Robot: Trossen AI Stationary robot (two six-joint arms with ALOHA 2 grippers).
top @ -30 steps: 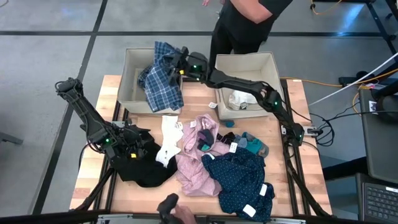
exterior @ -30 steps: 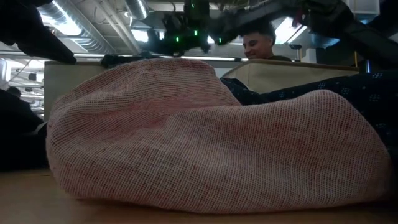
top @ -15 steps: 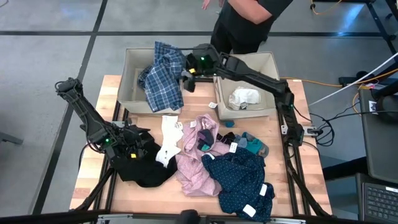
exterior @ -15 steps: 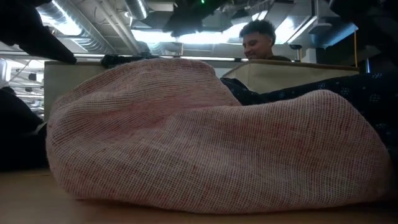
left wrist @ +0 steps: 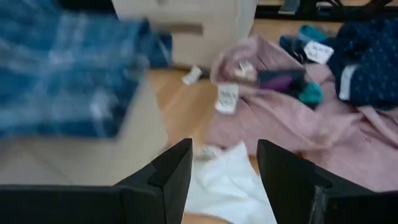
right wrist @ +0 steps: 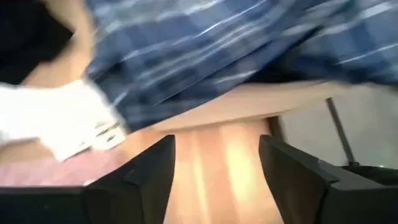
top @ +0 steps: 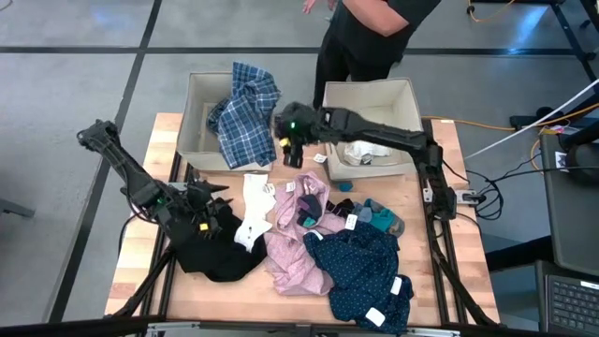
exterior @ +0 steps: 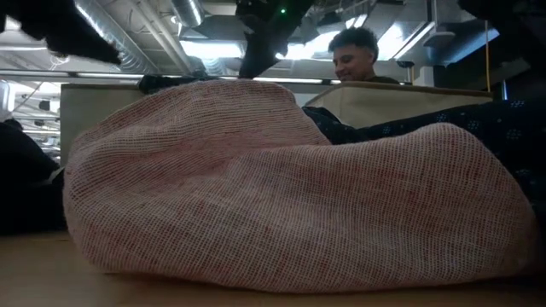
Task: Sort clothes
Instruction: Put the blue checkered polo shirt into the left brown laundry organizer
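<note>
Since a second ago the right gripper [top: 289, 153] has been drawn back out of the left bin [top: 197, 112]. It is now seen over bare wood between the two bins, just off the hem of the blue plaid shirt [top: 241, 117]. Its fingers [right wrist: 146, 177] stand apart in the right wrist view, with nothing between them but tabletop. The shirt has been left draped over the left bin's front wall, part inside and part hanging outside. The left arm has shifted only slightly.

The left gripper [top: 213, 217] is held well above the table at the table's left side, over the black garment [top: 220, 255]. Its fingers [left wrist: 168, 177] are seen parted and empty in the left wrist view, with the white piece [top: 251, 211] just ahead of them.

The remaining clothes lie unmoved:
- The pink garment [top: 295, 248] is heaped at the middle and fills most of the low view.
- The navy dotted piece [top: 365, 271] is spread toward the front right corner, touching the pink.
- The teal socks [top: 379, 217] lie beside the right bin [top: 412, 112], which holds a white item [top: 367, 147].

Edges and room: bare wood is seen in the strip between the bins, along the far left edge and at the front left corner. The navy piece reaches close to the front edge. A person [top: 370, 33] stands behind the right bin.
</note>
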